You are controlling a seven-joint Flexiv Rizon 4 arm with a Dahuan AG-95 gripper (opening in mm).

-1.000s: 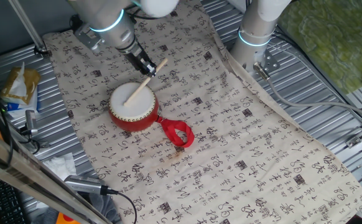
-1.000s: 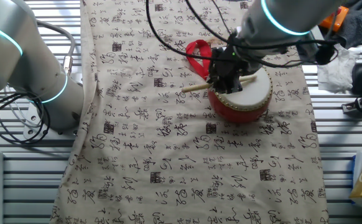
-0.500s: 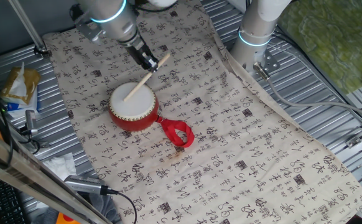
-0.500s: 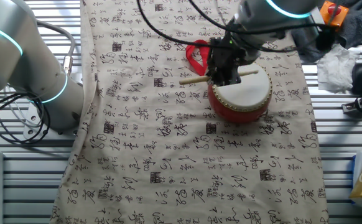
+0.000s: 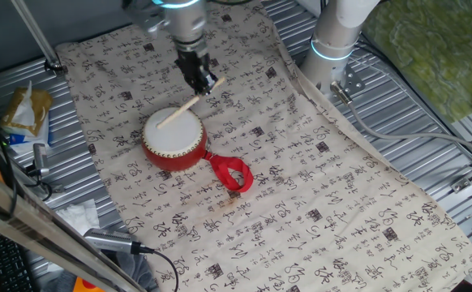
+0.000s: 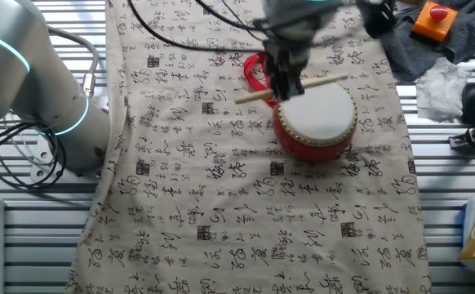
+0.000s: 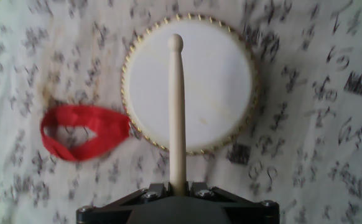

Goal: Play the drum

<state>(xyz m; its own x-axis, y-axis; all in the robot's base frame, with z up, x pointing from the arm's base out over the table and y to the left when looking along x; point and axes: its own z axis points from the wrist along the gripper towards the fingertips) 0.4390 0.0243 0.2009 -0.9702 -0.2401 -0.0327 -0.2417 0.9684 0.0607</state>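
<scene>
The drum (image 5: 173,139) has a red body, a flat white skin and gold studs. It stands on the printed cloth, with its red ribbon loop (image 5: 233,174) lying beside it. It also shows in the other fixed view (image 6: 317,120) and in the hand view (image 7: 190,84). My gripper (image 5: 199,81) is shut on a thin pale wooden stick (image 5: 186,105). It holds the stick above the drum, with the tip over the white skin (image 7: 176,43). The gripper (image 6: 285,82) hangs over the drum's edge, next to the ribbon (image 6: 258,69).
A cloth printed with characters (image 5: 301,186) covers the ribbed metal table. A second arm's base (image 5: 333,49) stands at the back right. A snack bag (image 5: 25,113) and a crumpled tissue (image 5: 78,215) lie left of the cloth. An orange device with a red button (image 6: 435,18) sits on a dark cloth.
My gripper has risen. The stick has lifted off the skin and lies flatter than before. The drum has not moved.
</scene>
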